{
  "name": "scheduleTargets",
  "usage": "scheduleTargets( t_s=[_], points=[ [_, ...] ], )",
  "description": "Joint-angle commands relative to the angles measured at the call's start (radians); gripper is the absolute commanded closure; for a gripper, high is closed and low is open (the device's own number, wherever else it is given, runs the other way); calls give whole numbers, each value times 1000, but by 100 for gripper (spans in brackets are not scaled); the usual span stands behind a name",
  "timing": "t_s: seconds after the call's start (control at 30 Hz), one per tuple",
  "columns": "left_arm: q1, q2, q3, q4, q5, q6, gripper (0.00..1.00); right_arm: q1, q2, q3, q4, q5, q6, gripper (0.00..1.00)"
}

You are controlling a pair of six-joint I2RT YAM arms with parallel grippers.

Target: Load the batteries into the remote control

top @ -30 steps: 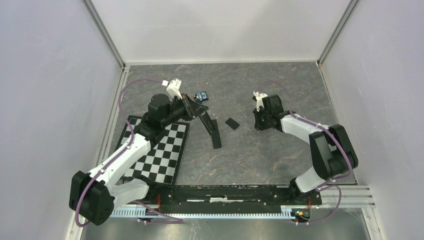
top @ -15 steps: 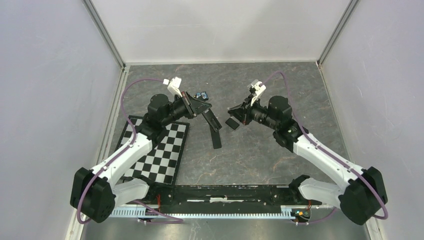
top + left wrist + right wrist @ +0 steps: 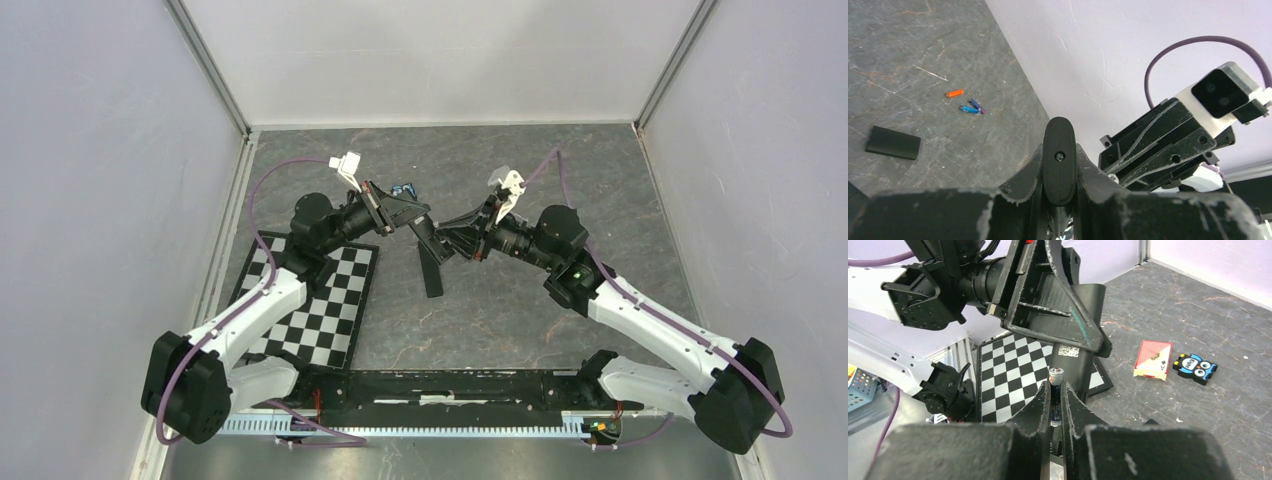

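My left gripper [image 3: 418, 222] is shut on the top end of the black remote control [image 3: 431, 262], which hangs tilted above the floor; its rounded end shows between the fingers in the left wrist view [image 3: 1060, 160]. My right gripper [image 3: 447, 236] is shut on a dark battery with a silver cap [image 3: 1056, 385], held just in front of the remote's back [image 3: 1083, 335]. Three tiny loose batteries lie on the floor: orange [image 3: 954, 93], blue [image 3: 968, 109] and purple [image 3: 977, 105]. A flat black battery cover [image 3: 893, 142] lies near them.
A checkerboard mat [image 3: 320, 300] lies at the left under the left arm. A red card pack [image 3: 1153, 358] and a blue-and-black owl gadget [image 3: 1195, 368] lie on the grey floor behind the remote; the gadget also shows in the top view [image 3: 403, 190]. White walls enclose the table.
My right arm has swung left from the right side up to the remote, with the battery in its jaws. My left gripper has raised the remote's upper end slightly.
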Motion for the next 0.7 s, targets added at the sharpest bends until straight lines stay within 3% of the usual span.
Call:
scheduleTargets(
  t_s=[0.0, 0.67],
  points=[
    [6, 16, -5, 122, 20, -88, 98, 15, -19, -14, 40, -8, -8, 91],
    [5, 2, 7, 138, 34, -118, 98, 37, -13, -31, -22, 5, -57, 91]
  ],
)
